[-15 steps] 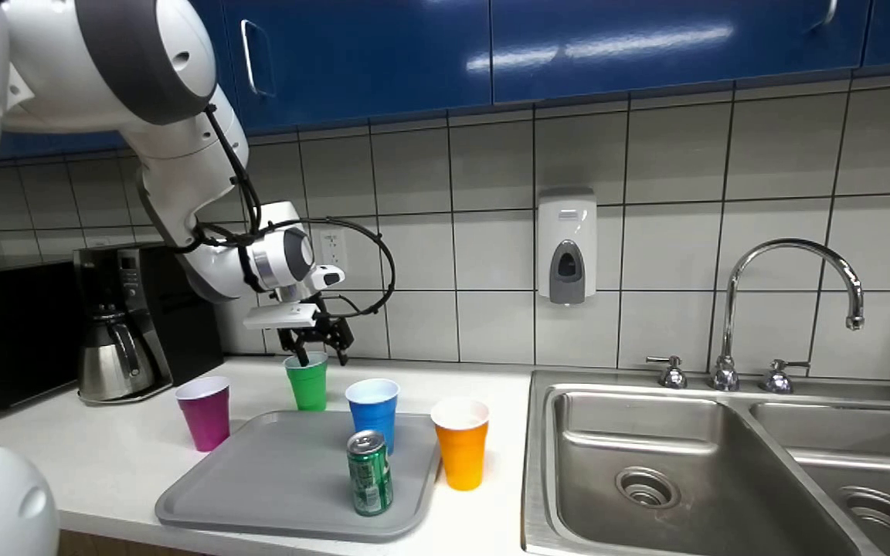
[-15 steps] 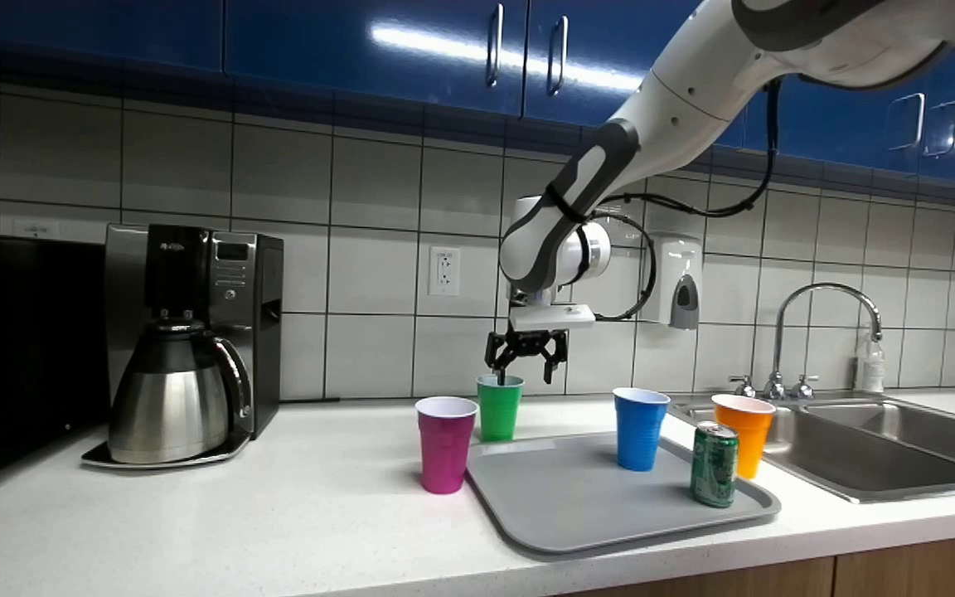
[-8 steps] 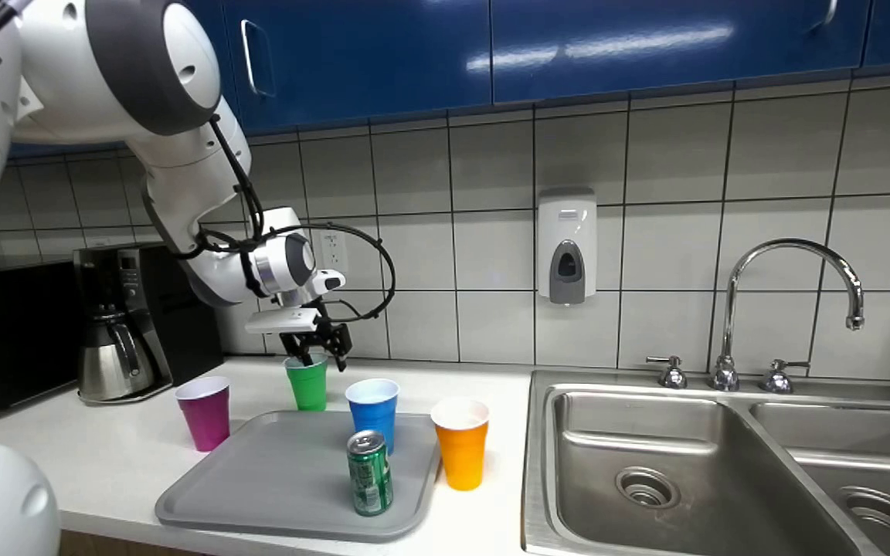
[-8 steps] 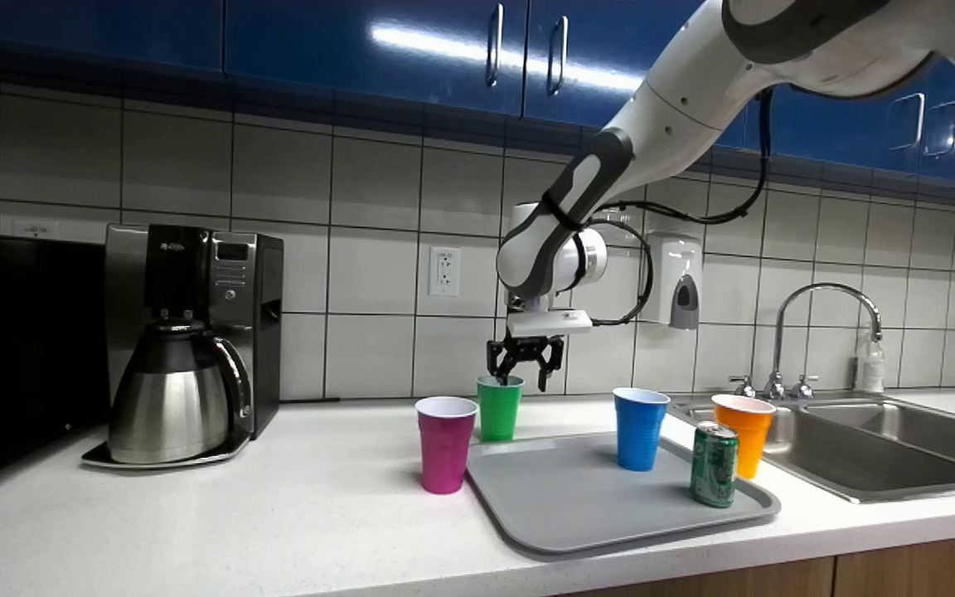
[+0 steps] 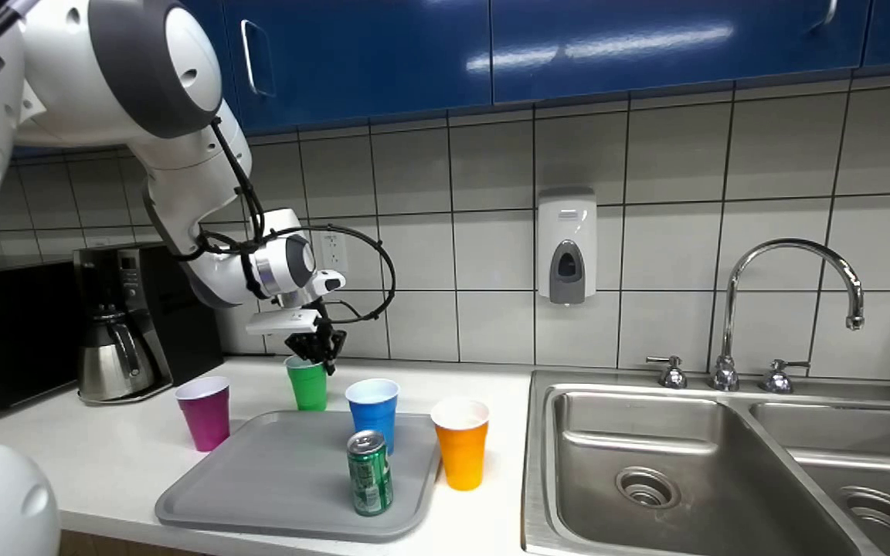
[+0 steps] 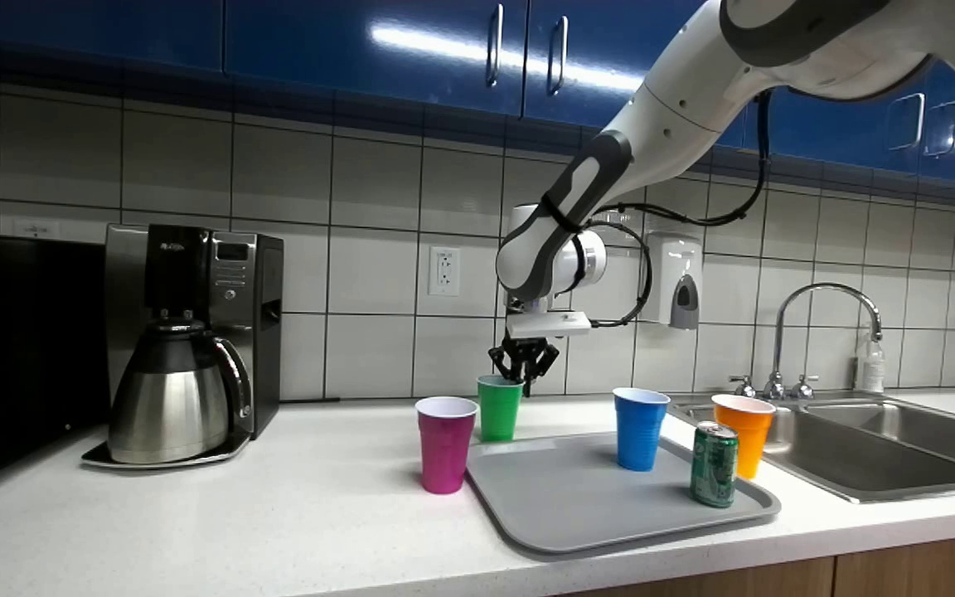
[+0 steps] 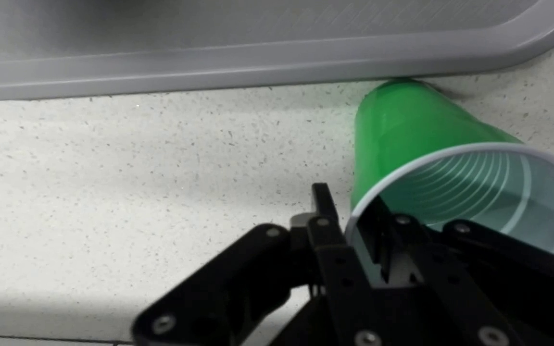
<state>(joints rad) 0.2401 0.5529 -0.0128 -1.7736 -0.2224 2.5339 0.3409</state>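
Note:
A green cup [image 7: 411, 125] with a white rim stands upright on the counter against the far edge of the grey tray [image 6: 577, 506]. My black gripper [image 7: 349, 194] points down at its rim. One finger [image 7: 324, 202] is outside the cup and the other reaches inside, so the cup wall runs between them. The jaws are narrow but apart, with a sliver of counter showing between the outer finger and the wall. In both exterior views the gripper [image 6: 521, 385] sits right over the side of the green cup [image 5: 308, 388]. The inner fingertip is partly hidden by the rim.
On the tray stand a blue cup [image 5: 373, 409] and a green can [image 5: 370, 475]. An orange cup [image 5: 462, 448] is beside the tray, near the sink [image 5: 646, 525]; a magenta cup [image 6: 446, 452] is at its opposite side. A coffee maker [image 6: 187, 348] and tiled wall [image 6: 378, 274] lie behind.
The gripper has come down slightly, and its fingers have drawn from wide apart to close together on either side of the green cup's wall. The cups, can and tray look unmoved.

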